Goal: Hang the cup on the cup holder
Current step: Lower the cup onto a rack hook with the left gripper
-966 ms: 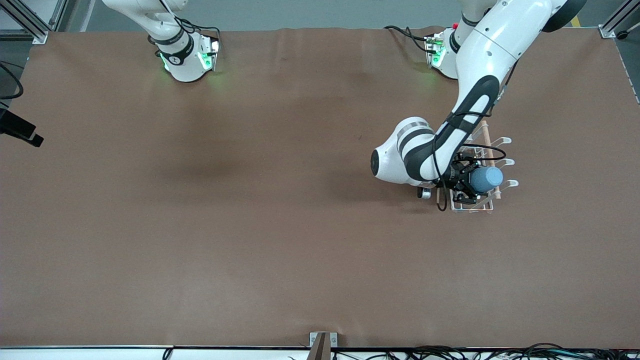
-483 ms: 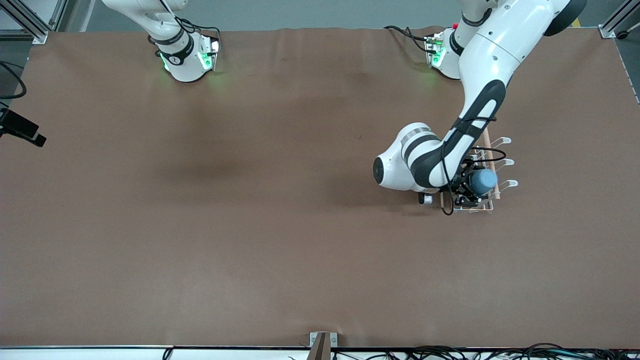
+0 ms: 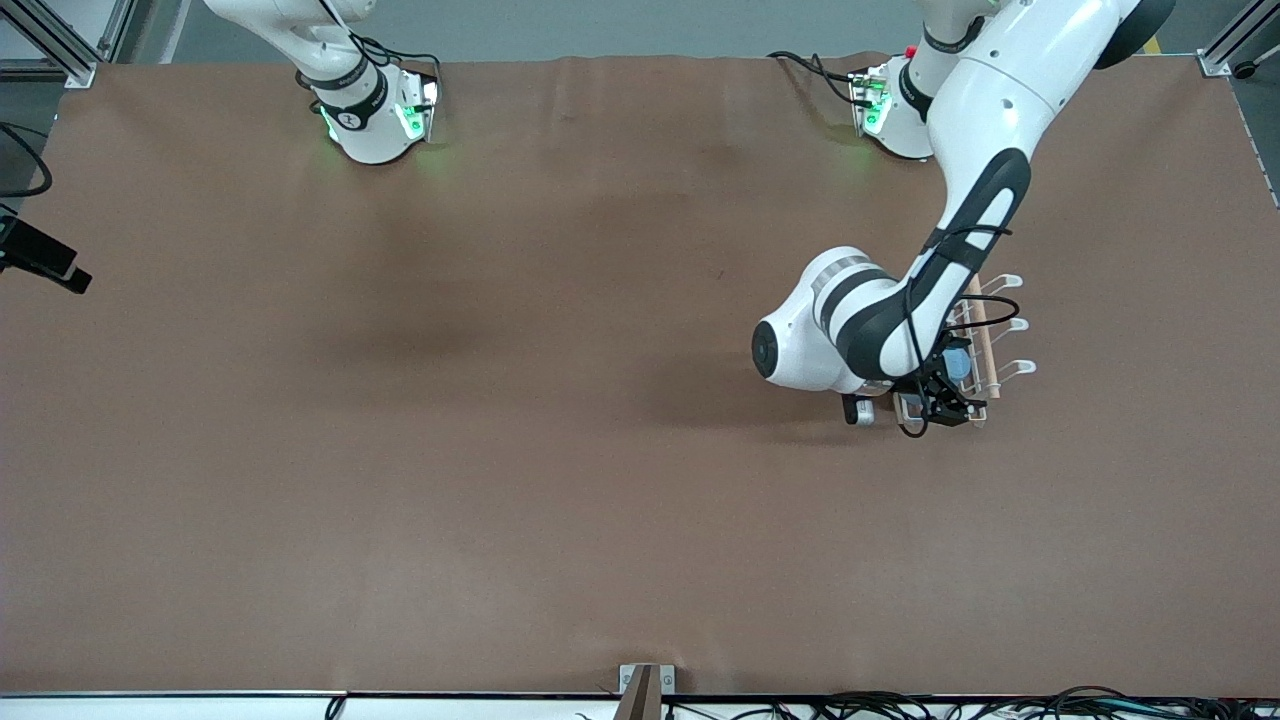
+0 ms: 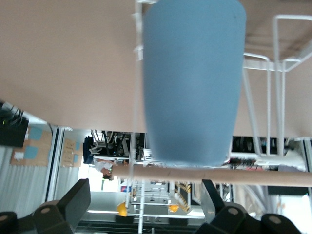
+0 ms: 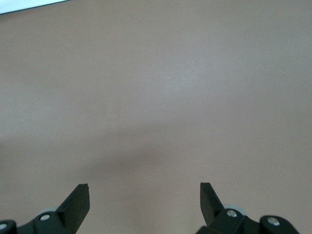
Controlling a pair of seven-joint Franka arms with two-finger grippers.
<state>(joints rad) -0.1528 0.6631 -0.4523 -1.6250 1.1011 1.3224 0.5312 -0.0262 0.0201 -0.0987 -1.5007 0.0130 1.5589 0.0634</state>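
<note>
Front view, my left arm: reaches from its base down to the cup holder (image 3: 985, 345) at the left arm's end of the table (image 3: 500, 450).
Front view, my left gripper (image 3: 945, 400): sits over the rack's end nearer the camera; from here I cannot tell how the fingers stand.
Front view, cup (image 3: 957, 362): a small blue-grey patch among the white wires, just beside the wooden rod (image 3: 982, 338) and mostly hidden by my forearm.
Front view, my right arm: waits with its gripper at the picture's left edge.
Left wrist view, fingers (image 4: 73, 202): spread wide, both tips clear of the cup (image 4: 192, 80).
Left wrist view, cup: ahead of my open jaws, within the cup holder (image 4: 273, 87), overlapping the rod (image 4: 263, 176).
Right wrist view, my right gripper (image 5: 145, 201): fingers spread apart, holding nothing, over bare table (image 5: 156, 87).
</note>
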